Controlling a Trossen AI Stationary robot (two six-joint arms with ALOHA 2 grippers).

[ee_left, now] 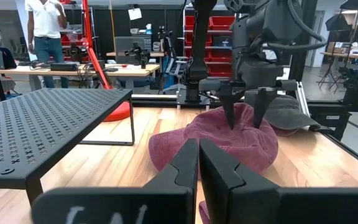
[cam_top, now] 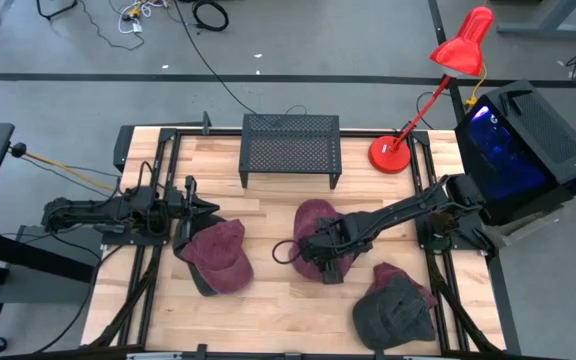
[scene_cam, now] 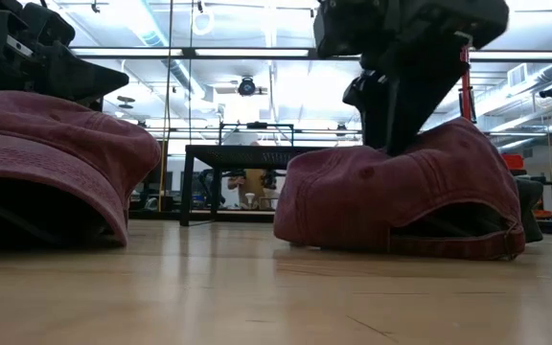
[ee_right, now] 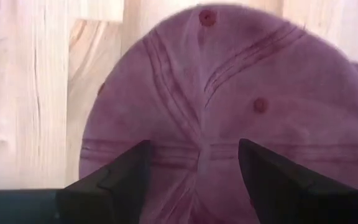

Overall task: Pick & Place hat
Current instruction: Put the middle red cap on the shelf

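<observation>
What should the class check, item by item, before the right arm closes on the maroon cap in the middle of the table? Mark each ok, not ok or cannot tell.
1. Right gripper open: ok.
2. Right gripper centred over the middle maroon cap, fingers straddling its crown: ok.
3. Fingertips touching the fabric: cannot tell.
4. Left gripper shut and waiting by the left maroon cap, away from the grasp: ok.
5. Grey cap apart from the target: ok.
6. Black mesh rack top free: ok.
</observation>
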